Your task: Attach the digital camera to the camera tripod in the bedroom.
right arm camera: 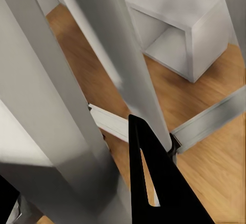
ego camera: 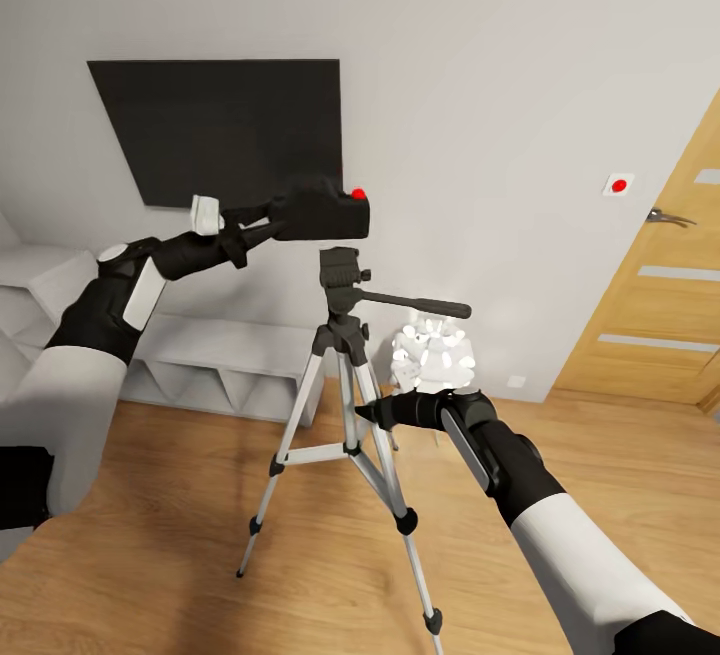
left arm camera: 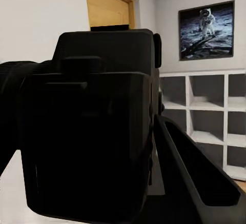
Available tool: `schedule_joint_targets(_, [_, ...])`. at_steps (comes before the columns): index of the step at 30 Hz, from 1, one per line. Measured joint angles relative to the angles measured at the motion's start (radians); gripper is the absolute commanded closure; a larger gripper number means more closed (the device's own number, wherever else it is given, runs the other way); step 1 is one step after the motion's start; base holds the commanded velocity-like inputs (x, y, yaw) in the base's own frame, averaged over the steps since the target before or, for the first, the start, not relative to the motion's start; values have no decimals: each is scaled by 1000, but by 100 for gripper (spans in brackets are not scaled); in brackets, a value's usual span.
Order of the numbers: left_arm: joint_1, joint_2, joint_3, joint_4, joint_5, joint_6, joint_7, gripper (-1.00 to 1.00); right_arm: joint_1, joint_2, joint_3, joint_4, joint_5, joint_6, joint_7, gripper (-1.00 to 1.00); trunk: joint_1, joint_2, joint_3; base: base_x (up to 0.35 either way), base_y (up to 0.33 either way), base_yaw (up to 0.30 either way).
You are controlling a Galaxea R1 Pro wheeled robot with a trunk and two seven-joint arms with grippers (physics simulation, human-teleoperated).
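Overhead, the small black digital camera (ego camera: 322, 214) is clamped in the left pincer (ego camera: 268, 219) above the silver-legged camera tripod (ego camera: 345, 375); the right pincer's (ego camera: 367, 412) state cannot be told.

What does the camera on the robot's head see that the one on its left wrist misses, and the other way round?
Head view alone: the camera tripod standing on the wood floor, the right gripper at its legs, the dark wall TV, the white lamp.

Left wrist view alone: a moon-landing picture above white cubby shelves.

Both: the digital camera in the left gripper, and the wooden door.
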Motion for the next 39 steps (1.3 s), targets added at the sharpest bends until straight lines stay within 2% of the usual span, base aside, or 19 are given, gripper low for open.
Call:
schedule_joint_targets(2, [0,-1,1,1,0,-1,-1,100,0,0,0,0,0,0,-1,100,0,0,0,0,0,0])
schedule_joint_targets(3, [0,-2,2,-1,24,-2,-3,100,0,0,0,0,0,0,-1,100,0,0,0,0,0,0])
schedule_joint_targets(4, [0,-3,3,-2,79,-3,-5,100,0,0,0,0,0,0,-1,100,0,0,0,0,0,0])
schedule_joint_targets(5, [0,-2,2,-3,113,-3,-7,100,0,0,0,0,0,0,-1,100,0,0,0,0,0,0])
schedule_joint_targets(8, [0,-1,1,-3,205,-3,-9,100,0,0,0,0,1,1,-1,100,0,0,0,0,0,0])
schedule_joint_targets(10, [0,-3,-2,-1,232,-5,-16,100,0,0,0,-1,1,1,-1,100,0,0,0,0,0,0])
schedule_joint_targets(18, [2,-14,-6,-2,234,-21,-44,100,0,0,-1,-1,2,2,-1,100,0,0,0,0,0,0])
schedule_joint_targets(20, [3,-27,-7,1,233,-43,-39,100,0,0,0,-1,2,2,-1,100,0,0,0,0,0,0])
schedule_joint_targets(21, [3,-46,-8,20,231,-54,-36,100,0,0,-1,-2,2,3,-1,100,0,0,0,0,0,0])
schedule_joint_targets(23, [3,-61,-8,53,222,-59,-35,100,0,0,-1,-2,2,3,-1,100,0,0,0,0,0,0])
schedule_joint_targets(25, [3,-78,-9,111,200,-67,-34,100,0,0,-1,-3,3,4,-1,100,0,0,0,0,0,0])
schedule_joint_targets(27, [3,-81,-8,123,192,-69,-34,100,0,0,-1,-3,2,4,-1,100,0,0,0,0,0,0])
schedule_joint_targets(29, [3,-84,-8,130,172,-71,-33,100,0,0,-1,-3,3,5,-1,100,0,0,0,0,0,0])
schedule_joint_targets(30, [3,-85,-7,133,148,-72,-31,100,0,0,-1,-3,3,5,0,100,0,0,0,0,0,0])
schedule_joint_targets(32, [3,-85,-7,134,138,-76,-29,100,0,0,-1,-3,3,4,0,100,0,0,0,0,0,0])
schedule_joint_targets(39, [3,-84,-6,139,128,-88,-20,100,0,0,-1,-3,3,5,-1,100,0,0,0,0,0,0])
